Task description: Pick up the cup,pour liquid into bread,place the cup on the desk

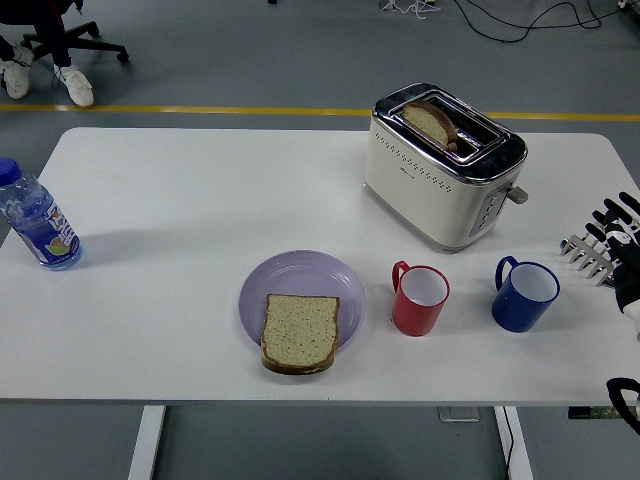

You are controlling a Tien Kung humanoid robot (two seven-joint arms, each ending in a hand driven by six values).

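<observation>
White counter fills most of the view; landmark is the toaster, cream and chrome, set back and right of centre with one bread slice standing in a slot. In front of the toaster and to its left sits a lilac plate with the bread lying flat on its near part, hanging a bit over the plate's front rim. Directly in front of the toaster is a red cup; front-right of the toaster is a blue cup. Both are upright, handles pointing left. Neither is held. Far left of the toaster, at the counter edge, stands a water bottle. Right hand is at the frame's right edge, right of the toaster and well apart from the blue cup, fingers spread apart and holding nothing. Left arm not in view.

Risks, as a judgement: task says "the cup" but there are two, so the wrong one could get picked. Blue cup stands between the hand and the red cup, so reaching for red could knock blue over. Handles face away from the hand, so a side grasp on a smooth wall may slip. Bread overhangs the plate, so poured liquid could run onto the counter. Can't tell if either cup holds liquid. Toaster is close behind both cups, leaving little room there
</observation>
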